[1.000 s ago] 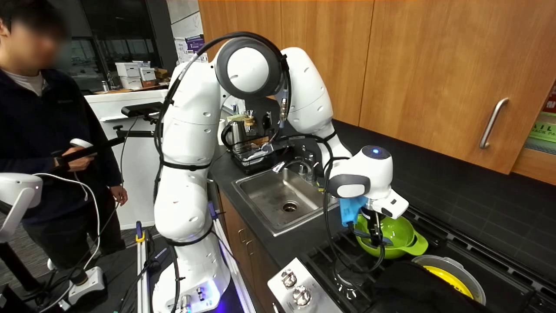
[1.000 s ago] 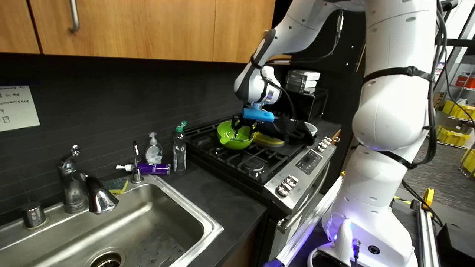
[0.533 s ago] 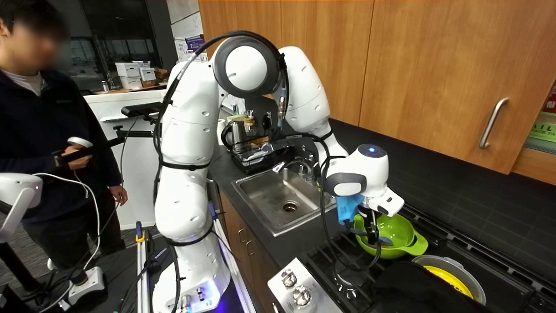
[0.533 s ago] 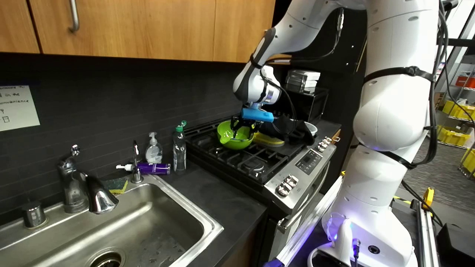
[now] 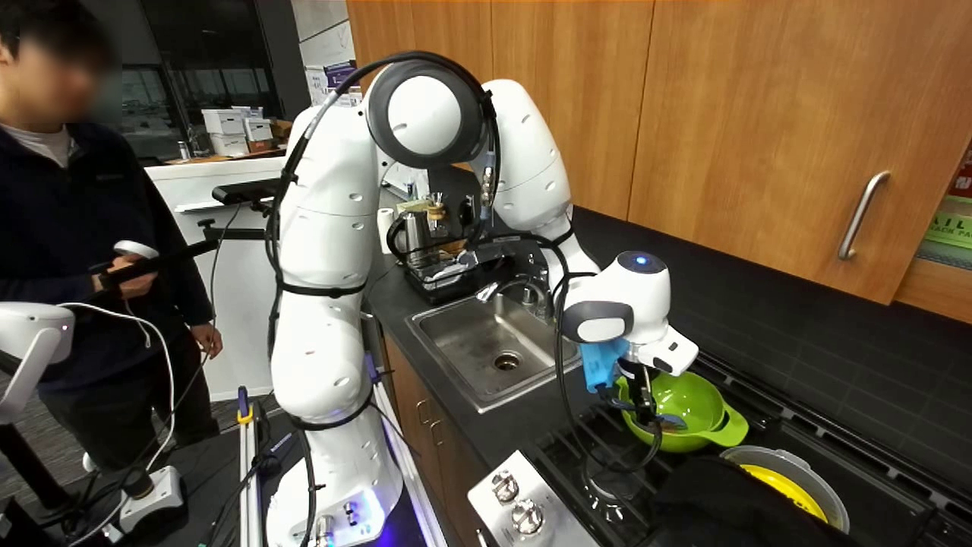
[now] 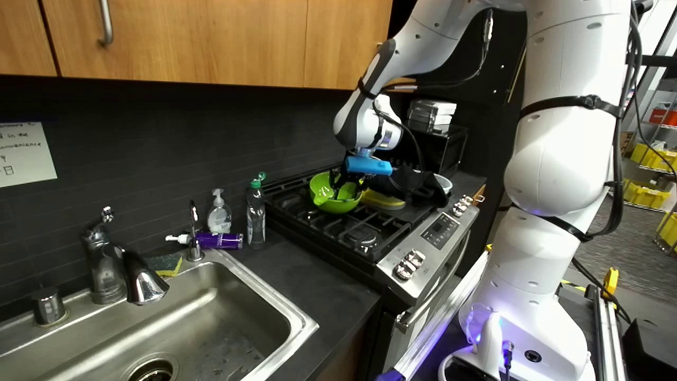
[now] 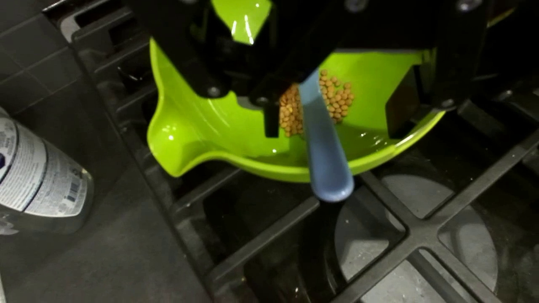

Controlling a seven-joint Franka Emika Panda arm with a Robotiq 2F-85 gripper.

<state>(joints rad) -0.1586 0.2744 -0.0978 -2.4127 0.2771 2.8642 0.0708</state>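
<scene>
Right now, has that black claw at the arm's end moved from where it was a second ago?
Yes. In an exterior view, the gripper has shifted slightly toward the picture's left, judged against the sink, which sits where it did.

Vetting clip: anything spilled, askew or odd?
Purple pump bottle lies on its side by the sink; the green-capped bottle stands upright. Black cloth lies on the gas stovetop, odd for fabric. Visible pellets lie inside the green spouted bowl.

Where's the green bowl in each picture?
In an exterior view: green bowl, lower half, right of centre.
In an exterior view: green bowl, almost dead centre.
Wrist view: green bowl, upper middle, partly behind the gripper.
All share the black stove grate under it.
</scene>
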